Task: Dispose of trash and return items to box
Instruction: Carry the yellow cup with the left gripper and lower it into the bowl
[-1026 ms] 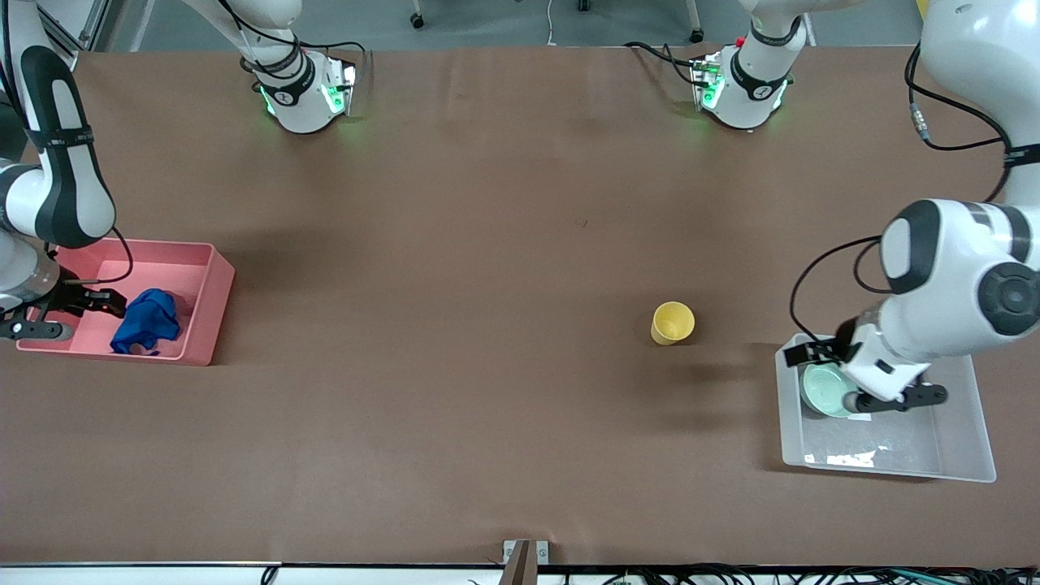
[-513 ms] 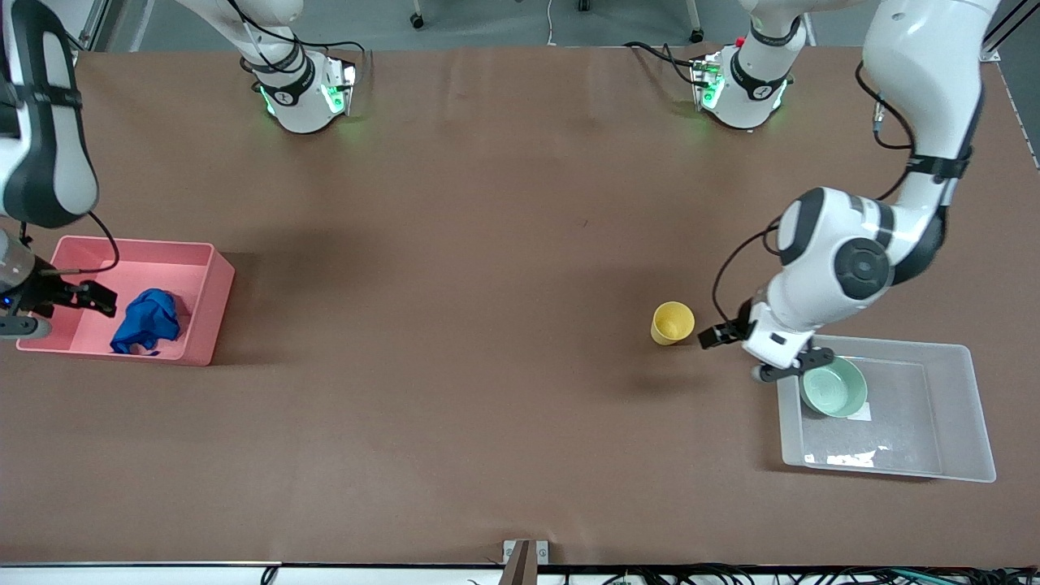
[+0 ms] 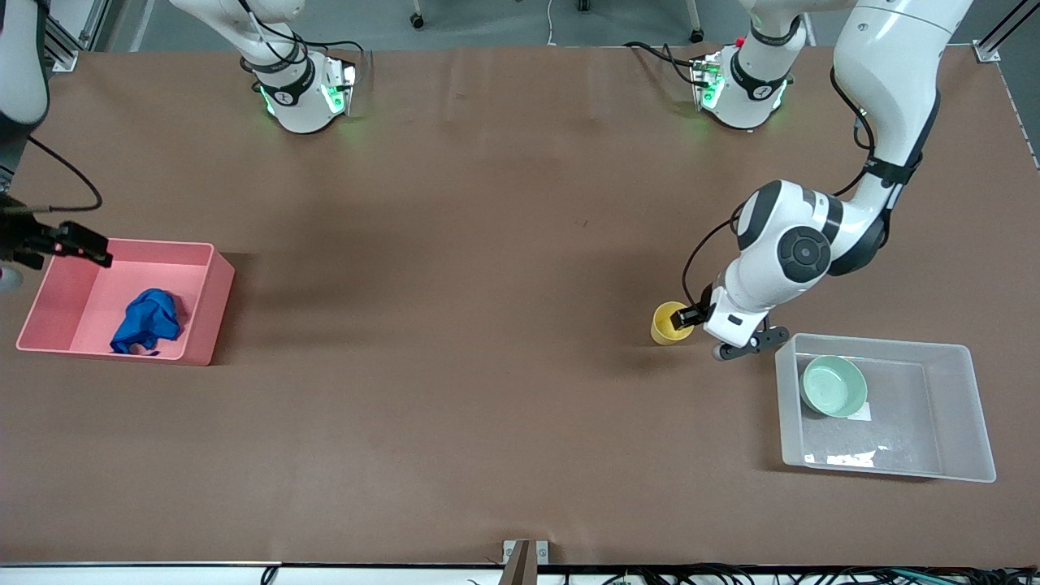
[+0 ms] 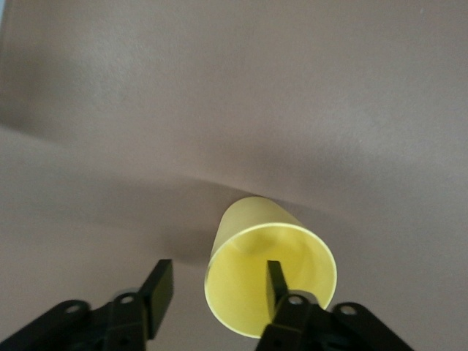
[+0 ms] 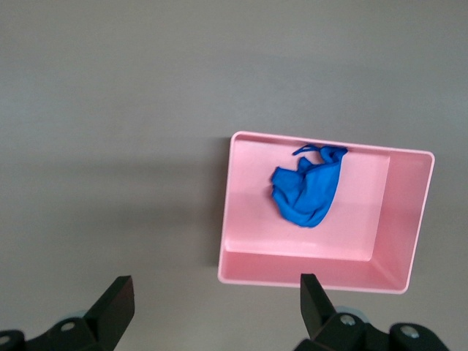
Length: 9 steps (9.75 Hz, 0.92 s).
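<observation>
Yellow cup, L hand open astride rim; R hand open, empty

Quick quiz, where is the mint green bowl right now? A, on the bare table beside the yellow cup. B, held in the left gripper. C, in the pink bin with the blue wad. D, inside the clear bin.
D: the mint-green bowl sits inside the clear bin.

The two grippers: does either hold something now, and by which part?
Nothing is held. The left gripper is open, straddling the yellow cup's rim; the right gripper is open and empty.
</observation>
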Available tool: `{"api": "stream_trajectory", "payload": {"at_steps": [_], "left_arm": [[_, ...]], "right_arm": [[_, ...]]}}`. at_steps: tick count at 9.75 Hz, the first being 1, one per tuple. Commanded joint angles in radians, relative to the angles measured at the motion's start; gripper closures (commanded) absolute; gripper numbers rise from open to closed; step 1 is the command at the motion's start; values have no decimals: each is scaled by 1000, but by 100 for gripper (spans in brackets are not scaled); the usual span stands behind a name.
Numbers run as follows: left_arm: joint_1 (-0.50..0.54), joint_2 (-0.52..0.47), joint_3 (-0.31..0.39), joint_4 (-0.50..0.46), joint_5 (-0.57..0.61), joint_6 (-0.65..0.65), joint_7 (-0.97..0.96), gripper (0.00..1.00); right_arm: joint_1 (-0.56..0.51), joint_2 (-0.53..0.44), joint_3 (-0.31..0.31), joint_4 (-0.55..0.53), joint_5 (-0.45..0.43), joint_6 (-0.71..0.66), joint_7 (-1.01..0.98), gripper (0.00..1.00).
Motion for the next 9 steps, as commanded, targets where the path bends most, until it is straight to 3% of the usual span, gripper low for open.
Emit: {"api": "stream_trajectory", "payload": {"at_steps": [1,3,4,6,9], "left_arm": [[-5,28,3,-33,17,32,-33,72],[-4,36,3,-25,17,34,-54,95],[-1,24,3,-16,17,32,-56,99],[11,-27,7,62,15,-33,-57,100],[56,-30,14,327,18,-334,-15,100]], "right_arm": [[34,-86,-5,-17,9,-76,37,0],[37,-124,-4,-17,27,-131,37,0],[37,-124,-4,-11,38,-131,37,0],[45,-114,-5,59,38,-133,37,0],[84,-95,-5,98,38,-131,91,0]]}}
